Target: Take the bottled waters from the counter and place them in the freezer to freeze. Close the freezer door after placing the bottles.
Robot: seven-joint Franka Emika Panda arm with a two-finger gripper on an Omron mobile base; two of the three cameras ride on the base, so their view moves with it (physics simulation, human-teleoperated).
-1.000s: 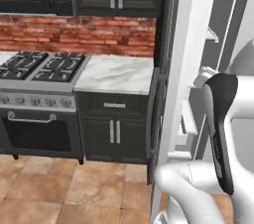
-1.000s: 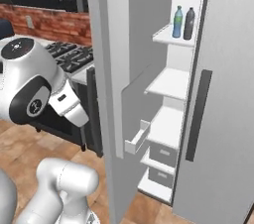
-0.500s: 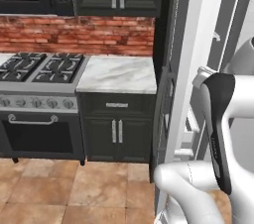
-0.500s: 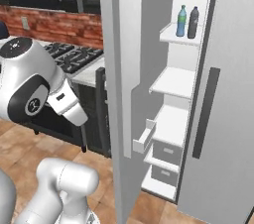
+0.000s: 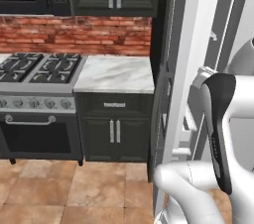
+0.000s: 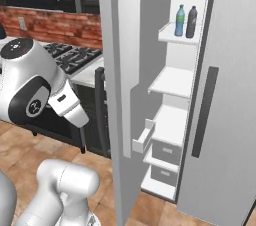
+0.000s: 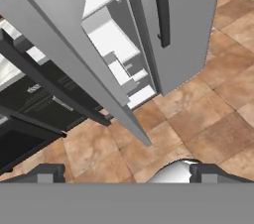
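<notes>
Blue and dark bottled waters stood inside the freezer; wide-open, empty claw should push the freezer door shut squarely.

Blue bottle, dark bottle, pale grey freezer door, veined marble counter

Base cameras flank the freezer door; hand camera looks floorward.

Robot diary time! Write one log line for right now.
bottles: both on freezer shelf | freezer door: open | gripper: open, empty | next: close door
</notes>
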